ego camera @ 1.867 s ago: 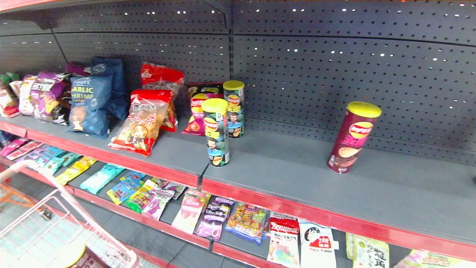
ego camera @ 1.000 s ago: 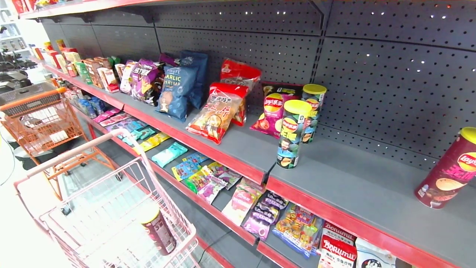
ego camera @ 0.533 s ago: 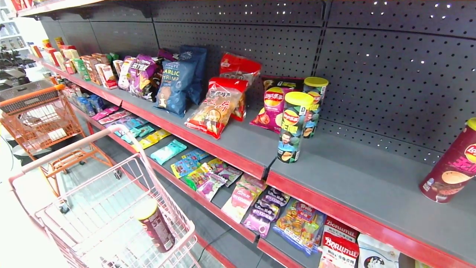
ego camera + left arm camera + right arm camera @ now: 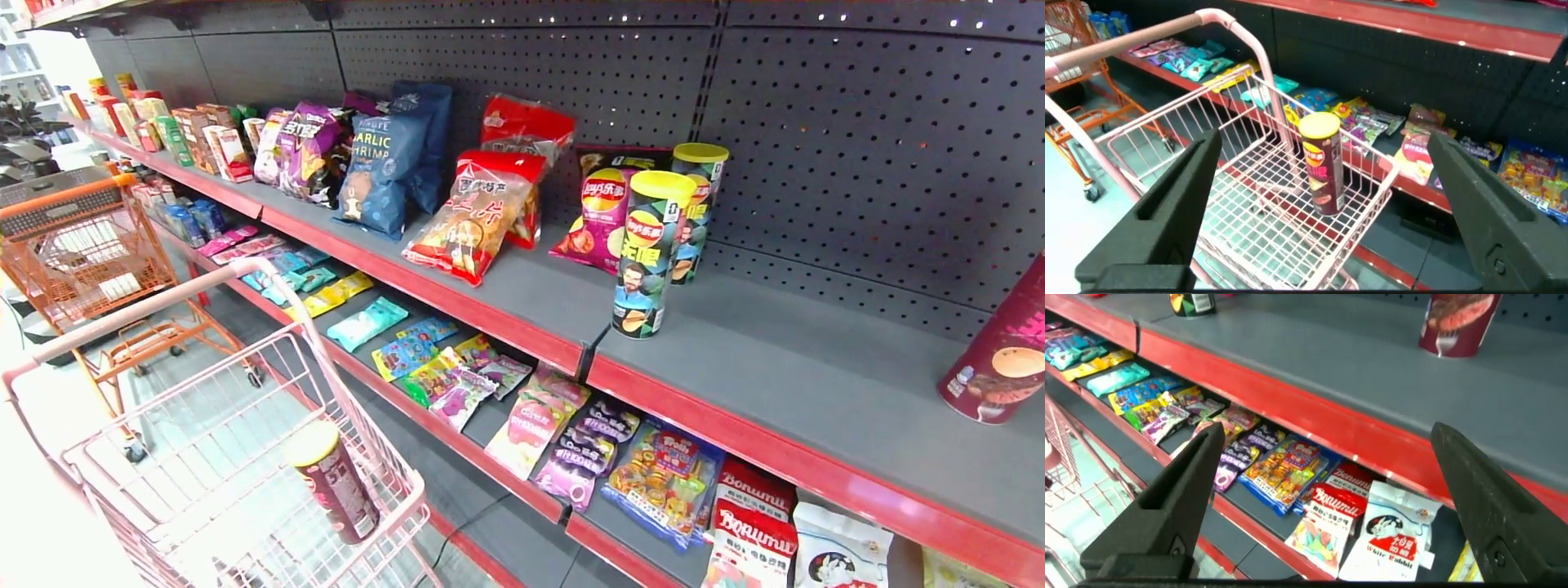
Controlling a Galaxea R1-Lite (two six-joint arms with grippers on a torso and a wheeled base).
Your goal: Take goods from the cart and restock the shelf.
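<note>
Pink wire cart [image 4: 122, 325], maroon yellow-lidded can [image 4: 339, 486], grey red-edged shelf [image 4: 775, 359], orange trolley [image 4: 61, 202]

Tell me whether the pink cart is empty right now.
No, a maroon chip can with a yellow top sits inside the pink cart.

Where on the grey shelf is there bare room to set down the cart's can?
Bare shelf board lies between the yellow-lidded cans and the maroon can at the right. Left of those cans, snack bags crowd it.
</note>
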